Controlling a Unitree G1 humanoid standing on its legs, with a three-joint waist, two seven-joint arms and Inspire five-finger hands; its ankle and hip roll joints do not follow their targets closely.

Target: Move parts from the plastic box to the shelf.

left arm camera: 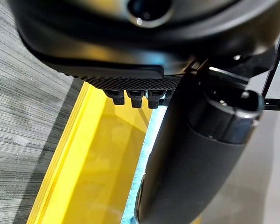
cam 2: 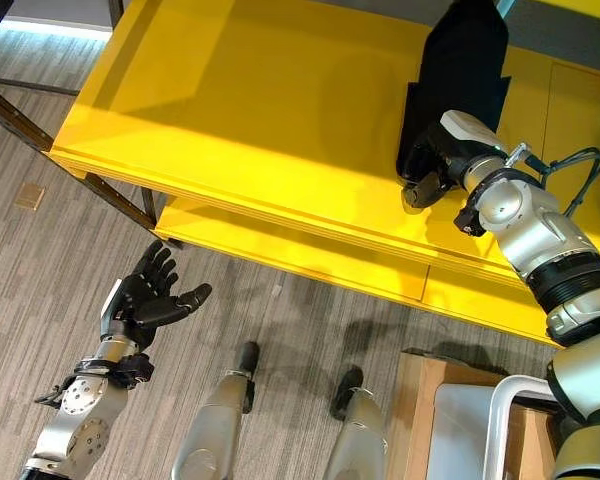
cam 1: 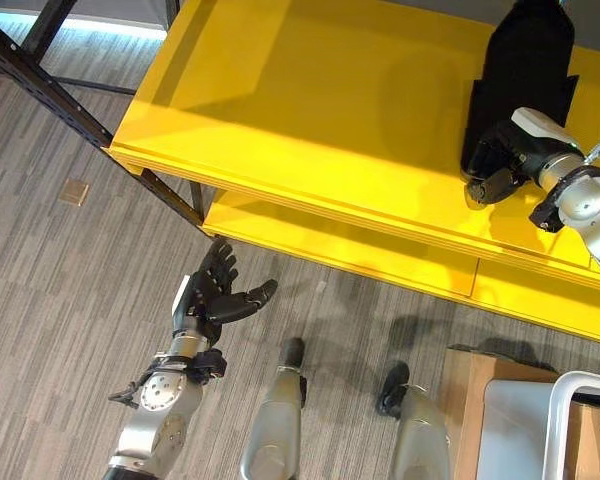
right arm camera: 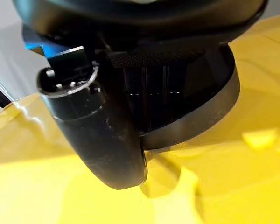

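Note:
A flat black part (cam 1: pixel 525 70) lies on the top board of the yellow shelf (cam 1: pixel 310 100), near its right end. My right hand (cam 2: pixel 430 170) is at the part's near end with its fingers curled on it. In the right wrist view the thumb (right arm camera: pixel 100 140) and fingers close round the dark part (right arm camera: pixel 196 102), just above the yellow board. My left hand (cam 1: pixel 215 290) hangs over the floor in front of the shelf's left end, fingers spread and holding nothing; the left wrist view shows its thumb (left arm camera: pixel 191 163) and straight fingers (left arm camera: pixel 135 95).
A lower yellow shelf board (cam 1: pixel 380 250) sticks out below the top one. The black shelf frame (cam 1: pixel 50 90) runs off to the left. A white-rimmed plastic box (cam 1: pixel 570 400) on a brown board (cam 1: pixel 465 400) stands at the lower right. A small tan square (cam 1: pixel 75 192) lies on the floor.

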